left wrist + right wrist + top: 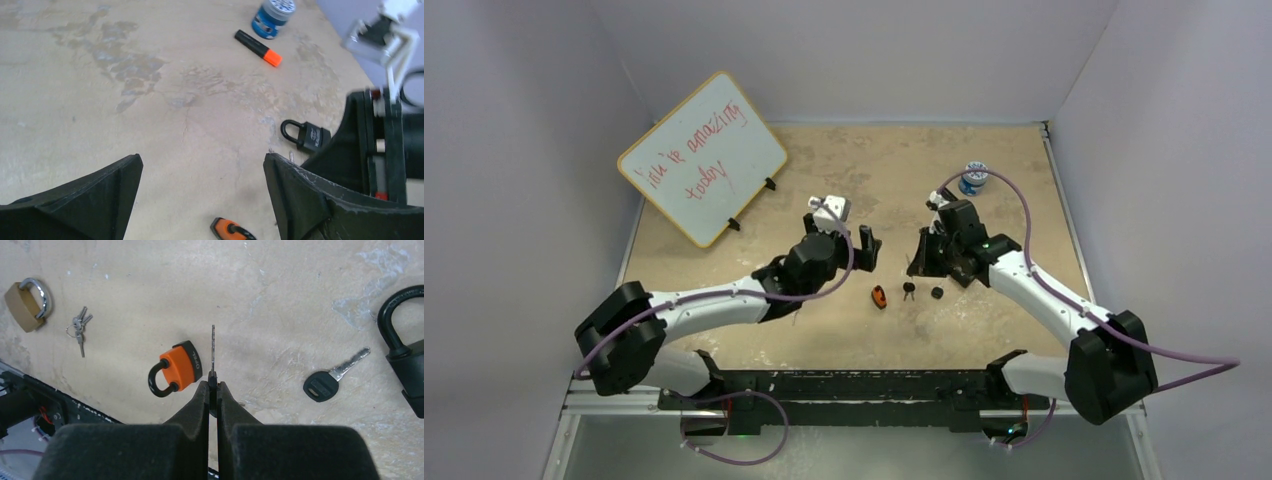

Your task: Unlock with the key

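Observation:
My right gripper [213, 382] is shut on a small key [212, 347] whose thin blade sticks out past the fingertips, above the table. Just left of the blade lies an orange padlock [180, 367] with a black shackle. A black padlock [407, 370] lies at the right edge, with a second, black-headed key [330, 380] between it and my fingers. My left gripper [201, 165] is open wide and holds nothing. The orange padlock [232, 231] lies below its jaws, and the black padlock [307, 136] sits beside its right finger. From above, both grippers [867, 250] [919, 262] hover behind the orange padlock [879, 297].
A brass padlock [27, 302] and a ring of small keys [79, 330] lie near the table's front edge. A black and orange marker [259, 48] and a blue jar [973, 178] stand further back. A whiteboard [702, 158] leans at the back left.

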{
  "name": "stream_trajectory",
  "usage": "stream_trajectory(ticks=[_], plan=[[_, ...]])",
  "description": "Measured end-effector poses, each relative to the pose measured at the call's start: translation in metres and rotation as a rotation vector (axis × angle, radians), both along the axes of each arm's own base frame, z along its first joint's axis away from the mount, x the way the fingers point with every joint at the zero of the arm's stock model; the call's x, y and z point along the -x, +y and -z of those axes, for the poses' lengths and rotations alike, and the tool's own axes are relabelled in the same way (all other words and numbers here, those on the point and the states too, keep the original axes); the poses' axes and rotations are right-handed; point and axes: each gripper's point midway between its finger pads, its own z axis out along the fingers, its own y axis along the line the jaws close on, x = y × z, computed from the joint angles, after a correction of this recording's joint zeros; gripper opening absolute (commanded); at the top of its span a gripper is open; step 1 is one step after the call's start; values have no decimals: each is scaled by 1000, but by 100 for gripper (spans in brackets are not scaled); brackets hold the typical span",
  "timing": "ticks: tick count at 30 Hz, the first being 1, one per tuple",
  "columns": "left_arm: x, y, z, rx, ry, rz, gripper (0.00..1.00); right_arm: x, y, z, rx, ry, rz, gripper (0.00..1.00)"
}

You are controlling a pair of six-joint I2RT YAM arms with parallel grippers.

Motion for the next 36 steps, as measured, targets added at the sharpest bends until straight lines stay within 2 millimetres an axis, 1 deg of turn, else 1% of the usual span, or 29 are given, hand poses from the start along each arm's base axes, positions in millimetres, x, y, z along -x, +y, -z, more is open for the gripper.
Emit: stream_trajectory(ticks=[3, 5, 6, 8, 11, 12, 14, 17, 19, 21, 24, 26, 28, 30, 32, 33, 36], plan=[[-9, 2, -4, 7, 152, -113, 86, 2, -5, 7, 22, 13, 22, 0], [-8, 0, -1, 29, 251, -165, 82, 1, -7, 7, 28, 14, 38, 0], [-6, -1, 4, 43, 309, -191, 81, 0, -9, 7, 35, 11, 55, 0], [2, 1, 22, 53, 411, -236, 80, -2, -12, 7, 45, 9, 85, 0], [21, 9, 59, 24, 559, -316, 79, -3, -20, 11, 69, 28, 146, 0], [29, 11, 71, 10, 603, -343, 79, -2, -23, 13, 77, 36, 163, 0], [43, 8, 86, -9, 651, -375, 79, 2, -30, 21, 91, 51, 202, 0], [58, -8, 95, -48, 670, -376, 80, 19, -42, 40, 122, 95, 246, 0], [60, -25, 90, -54, 657, -376, 80, 29, -48, 49, 135, 124, 268, 0], [59, -36, 83, -43, 633, -380, 80, 33, -51, 53, 141, 134, 288, 0], [60, -38, 79, -23, 613, -412, 80, 34, -51, 48, 126, 123, 300, 0], [60, -34, 85, -29, 610, -450, 80, 33, -51, 45, 118, 112, 301, 0], [59, -33, 96, -42, 617, -485, 79, 34, -52, 45, 122, 113, 302, 0], [61, -34, 110, -68, 627, -500, 74, 35, -54, 45, 130, 115, 303, 0], [66, -37, 122, -96, 633, -499, 63, 36, -55, 43, 135, 111, 305, 0], [69, -39, 127, -111, 634, -494, 59, 37, -56, 42, 136, 107, 307, 0], [75, -48, 136, -136, 638, -475, 47, 37, -57, 36, 129, 84, 305, 0]])
